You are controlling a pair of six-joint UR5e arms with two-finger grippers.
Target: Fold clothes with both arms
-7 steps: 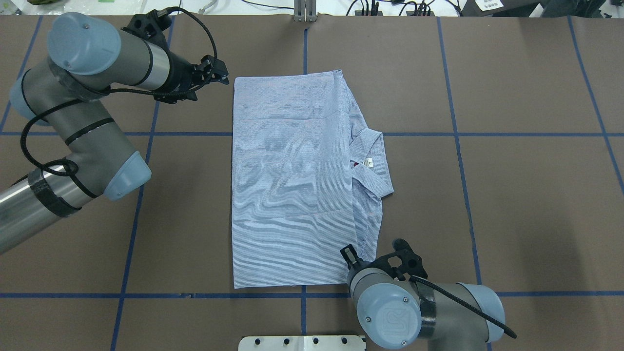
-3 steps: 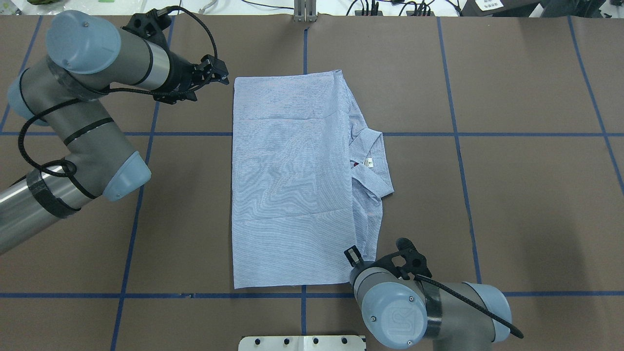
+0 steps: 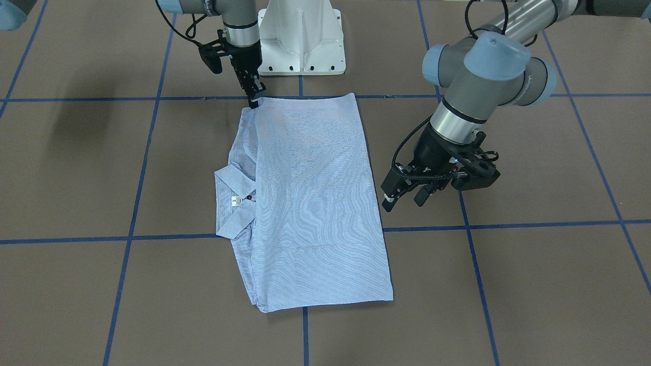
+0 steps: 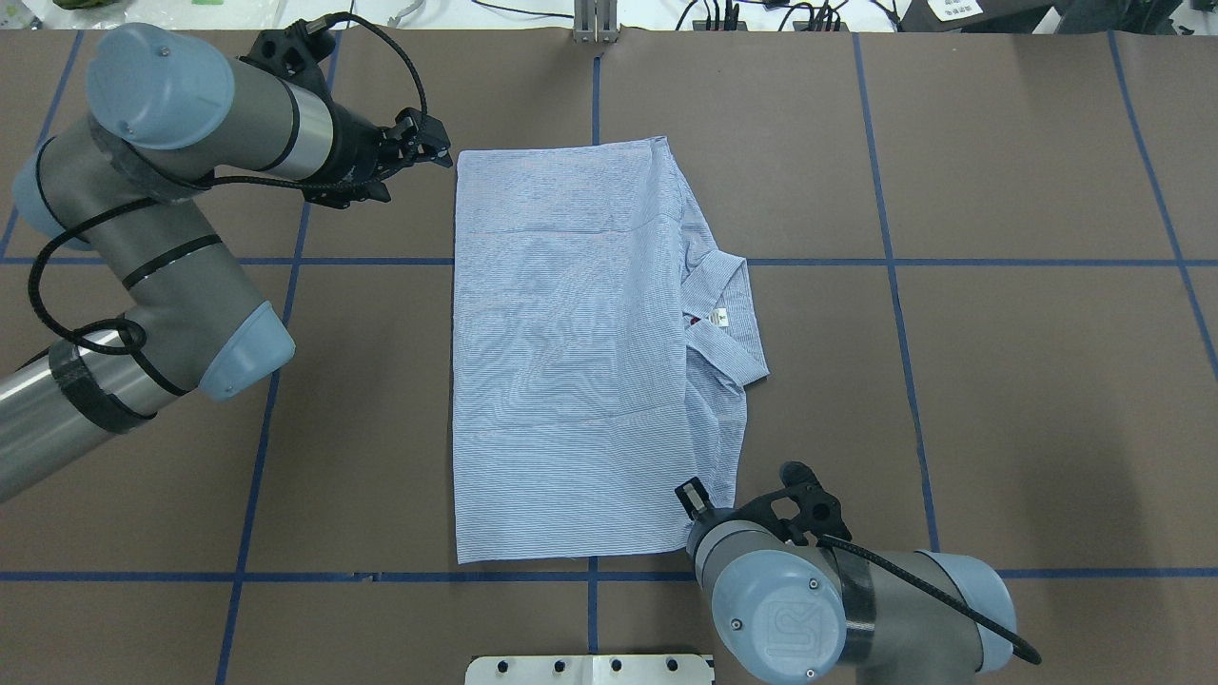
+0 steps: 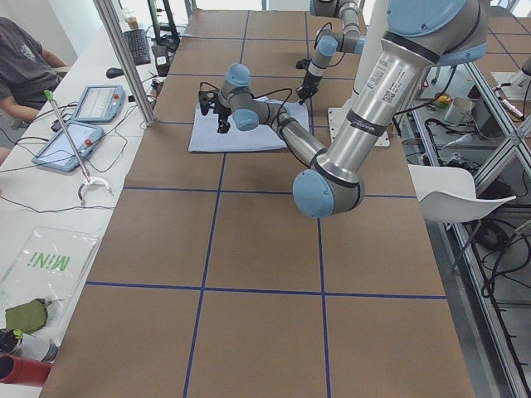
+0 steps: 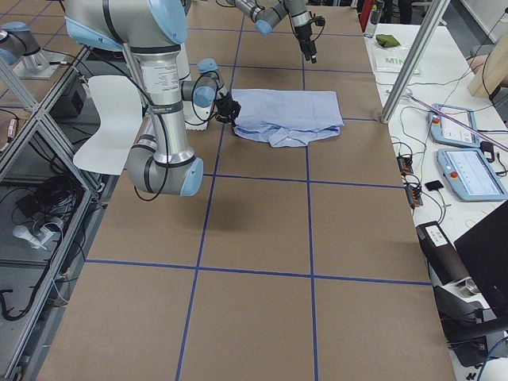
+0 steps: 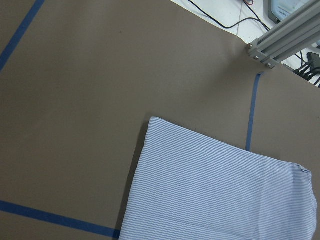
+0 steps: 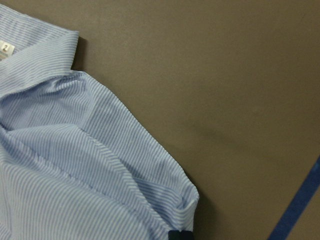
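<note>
The striped shirt lies folded into a tall rectangle mid-table, with its collar and white label sticking out on my right side. My left gripper is open and empty, hovering just beside the shirt's far left corner; its fingers stand apart in the front view. My right gripper points down at the shirt's near right corner. Its tip meets the bunched, slightly lifted cloth there and looks shut on it.
The white pedestal base stands right behind the shirt's near edge. Blue tape lines grid the brown table. An aluminium post and cables sit at the far edge. Tablets and an operator are beyond it.
My right arm has shifted slightly right and toward the base, its fingertip staying at the shirt's corner. My left gripper has edged a little toward the shirt. The shirt looks unchanged.
</note>
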